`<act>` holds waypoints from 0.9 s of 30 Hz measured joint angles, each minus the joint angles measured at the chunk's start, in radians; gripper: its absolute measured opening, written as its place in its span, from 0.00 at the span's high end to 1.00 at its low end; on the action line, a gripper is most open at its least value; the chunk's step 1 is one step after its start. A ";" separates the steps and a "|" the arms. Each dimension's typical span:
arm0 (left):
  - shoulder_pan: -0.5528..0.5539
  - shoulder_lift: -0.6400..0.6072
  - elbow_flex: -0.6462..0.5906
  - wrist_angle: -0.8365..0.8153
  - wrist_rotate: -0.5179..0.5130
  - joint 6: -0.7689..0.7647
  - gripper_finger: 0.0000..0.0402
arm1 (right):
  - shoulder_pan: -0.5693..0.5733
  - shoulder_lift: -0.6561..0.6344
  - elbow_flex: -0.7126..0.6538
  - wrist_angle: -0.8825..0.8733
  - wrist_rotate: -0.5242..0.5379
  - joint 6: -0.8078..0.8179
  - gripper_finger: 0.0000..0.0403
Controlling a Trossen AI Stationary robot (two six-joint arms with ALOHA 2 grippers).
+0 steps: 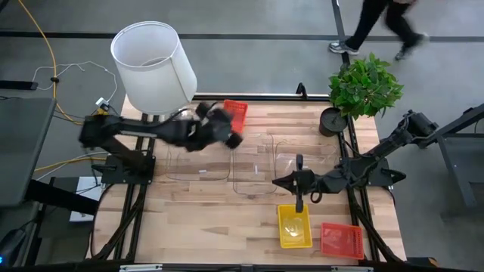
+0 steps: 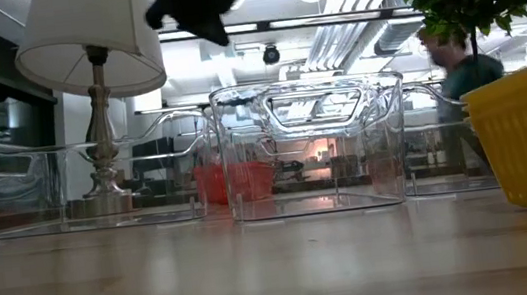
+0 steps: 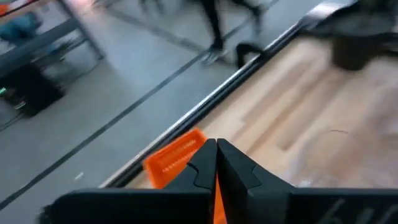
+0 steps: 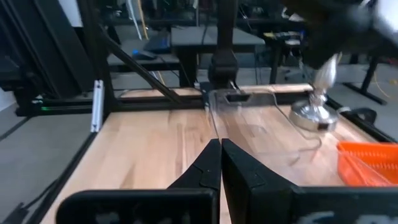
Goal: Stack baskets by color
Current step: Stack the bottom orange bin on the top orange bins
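We see the left gripper [image 1: 233, 140] raised over the far side of the counter [image 1: 189, 219], its jaws closed and empty, just beside a red basket [image 1: 237, 113] that lies at the far edge. The right gripper [image 1: 278, 181] sits mid-counter, jaws closed on nothing, by the clear bins [image 1: 253, 166]. Three such bins stand in a row across the middle; from the low view the centre one [image 2: 312, 147] is nearest. A yellow basket [image 1: 294, 225] rests at the near edge, right of centre. A second red basket [image 1: 340, 239] lies just right of it, apart. A lamp [image 1: 153, 66] stands far left, a potted plant [image 1: 363, 87] far right. A person [image 1: 382, 26] walks on the floor beyond.
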 joint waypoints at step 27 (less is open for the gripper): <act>-0.498 -0.433 -1.001 1.431 0.075 0.385 1.00 | 0.008 0.000 0.101 -0.094 -0.007 0.086 0.96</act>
